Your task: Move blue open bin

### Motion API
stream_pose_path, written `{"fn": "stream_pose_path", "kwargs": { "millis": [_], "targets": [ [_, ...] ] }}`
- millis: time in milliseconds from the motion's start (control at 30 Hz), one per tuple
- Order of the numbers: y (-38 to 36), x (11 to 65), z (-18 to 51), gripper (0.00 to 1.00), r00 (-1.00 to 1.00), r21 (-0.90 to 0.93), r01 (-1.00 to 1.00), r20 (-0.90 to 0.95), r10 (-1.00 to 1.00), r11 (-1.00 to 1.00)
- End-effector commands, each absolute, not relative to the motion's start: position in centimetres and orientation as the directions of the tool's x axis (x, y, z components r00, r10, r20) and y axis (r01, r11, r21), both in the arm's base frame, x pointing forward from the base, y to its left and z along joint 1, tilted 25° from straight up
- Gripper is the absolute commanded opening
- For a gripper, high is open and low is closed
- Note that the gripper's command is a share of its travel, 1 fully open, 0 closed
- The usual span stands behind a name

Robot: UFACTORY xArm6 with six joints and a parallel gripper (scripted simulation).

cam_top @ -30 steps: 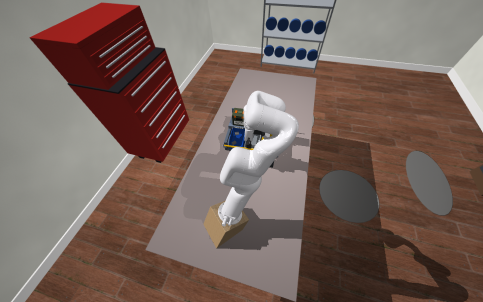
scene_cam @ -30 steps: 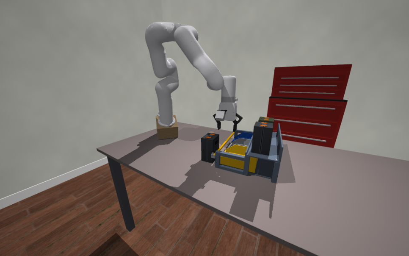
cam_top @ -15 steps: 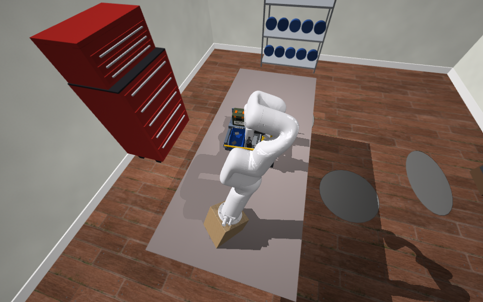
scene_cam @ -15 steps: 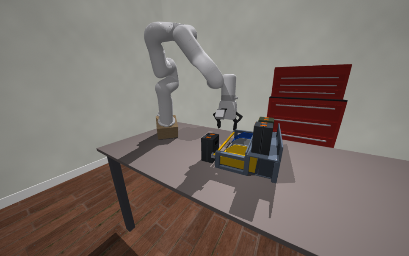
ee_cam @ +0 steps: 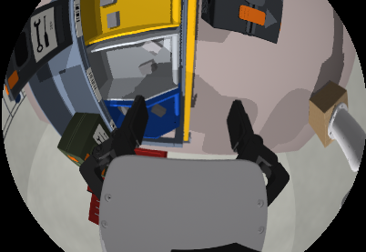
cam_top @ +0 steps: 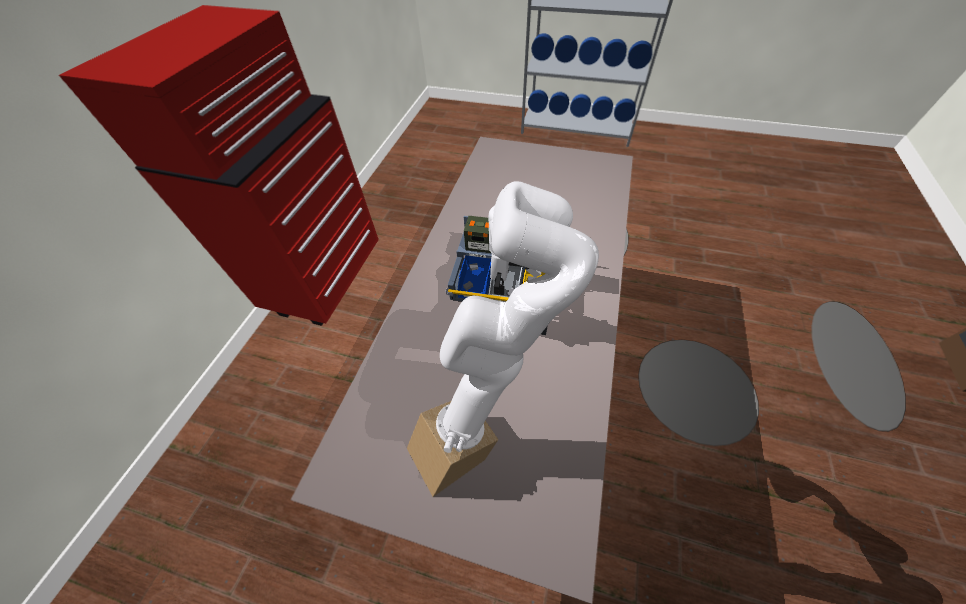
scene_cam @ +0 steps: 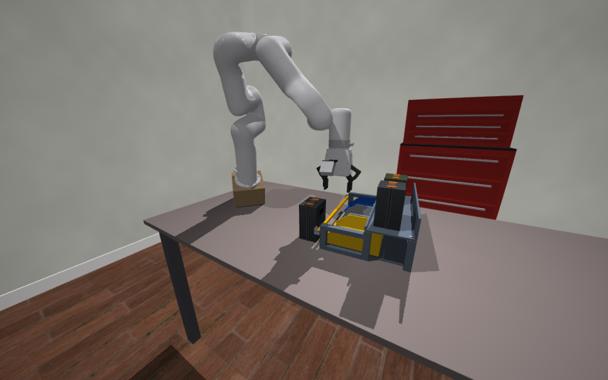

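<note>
White arm (scene_cam: 292, 80) on a tan block (scene_cam: 248, 194) near one short end of the table (scene_cam: 509, 292), reaching along the table's length toward its middle. Gripper (scene_cam: 338, 181) points down, fingers spread wide, nothing between them; it hangs above the shelf's arm-side end, clear of it.

Shelf (scene_cam: 371, 232): low grey-blue frame standing on the table top toward the long edge that faces the red tool chest (scene_cam: 457, 155). A yellow rail (ee_cam: 193, 47) runs along its side.

Blue bin (ee_cam: 159, 114) sits in the shelf, at the end nearest the red tool chest. In the wrist view one finger (ee_cam: 135, 121) hangs over the bin and the other finger (ee_cam: 238, 125) over bare table beyond the yellow rail. Small grey parts show inside the bin, too small to name.

Beside the blue bin, a grey bin (ee_cam: 142, 66), then a yellow bin (ee_cam: 136, 5) at the shelf's far end; both sit in the frame.

Black case (scene_cam: 312, 219) with orange marks stands upright on the table just beside the shelf. Taller black case (scene_cam: 390, 204) stands on the shelf, an olive case (scene_cam: 395, 177) behind it.

A metal rack (cam_top: 653, 71) with dark blue discs stands beyond the table's far short end
</note>
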State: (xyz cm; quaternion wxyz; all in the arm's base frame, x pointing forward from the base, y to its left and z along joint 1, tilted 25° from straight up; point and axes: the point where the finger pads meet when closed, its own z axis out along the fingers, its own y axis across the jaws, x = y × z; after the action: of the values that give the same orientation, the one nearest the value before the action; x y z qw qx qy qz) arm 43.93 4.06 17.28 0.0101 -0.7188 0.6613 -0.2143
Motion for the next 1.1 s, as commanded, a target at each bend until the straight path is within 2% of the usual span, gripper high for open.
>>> {"fn": "stream_pose_path", "kwargs": {
  "millis": [0, 1067],
  "targets": [
    [4.1, 43.99, 17.46, 1.0, 0.033, -0.301, -0.945, 0.294, -0.955, -0.126],
    [4.08, 43.91, 17.84, 1.0, 0.033, -0.301, -0.945, 0.294, -0.955, -0.126]
  ]
}}
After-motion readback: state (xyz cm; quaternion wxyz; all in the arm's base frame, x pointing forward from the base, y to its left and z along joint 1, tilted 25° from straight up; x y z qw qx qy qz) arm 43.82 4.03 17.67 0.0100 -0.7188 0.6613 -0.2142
